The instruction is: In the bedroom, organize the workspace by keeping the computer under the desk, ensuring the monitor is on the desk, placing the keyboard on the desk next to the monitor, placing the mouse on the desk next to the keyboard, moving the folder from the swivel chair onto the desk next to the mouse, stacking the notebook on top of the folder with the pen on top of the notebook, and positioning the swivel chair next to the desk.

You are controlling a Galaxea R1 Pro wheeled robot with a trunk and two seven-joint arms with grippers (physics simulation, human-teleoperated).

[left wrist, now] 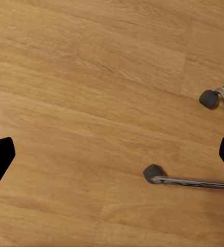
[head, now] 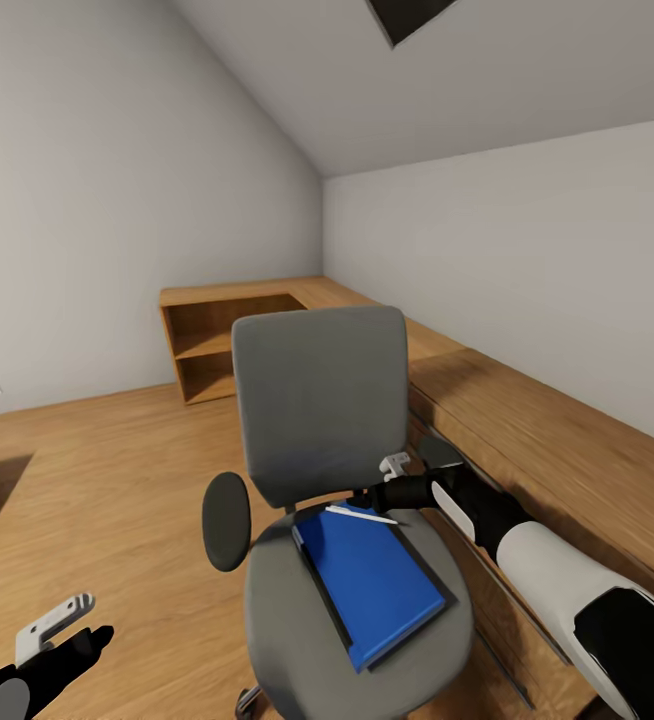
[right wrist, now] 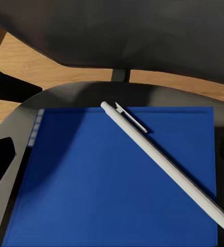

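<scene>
little looks done: the folder lies on the swivel chair seat with the pen across it, right claw spread above, left claw spread low.

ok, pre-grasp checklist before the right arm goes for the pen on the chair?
1. Pen lies free on top of the folder: ok.
2. Right gripper near the pen, above the back of the swivel chair seat: ok.
3. Right jaw opening: cannot tell.
4. Notebook under the folder, only a dark edge visible: ok.
5. Left gripper low over the floor, apart from the chair: ok.
6. Desk drop spot in view: ok.
</scene>
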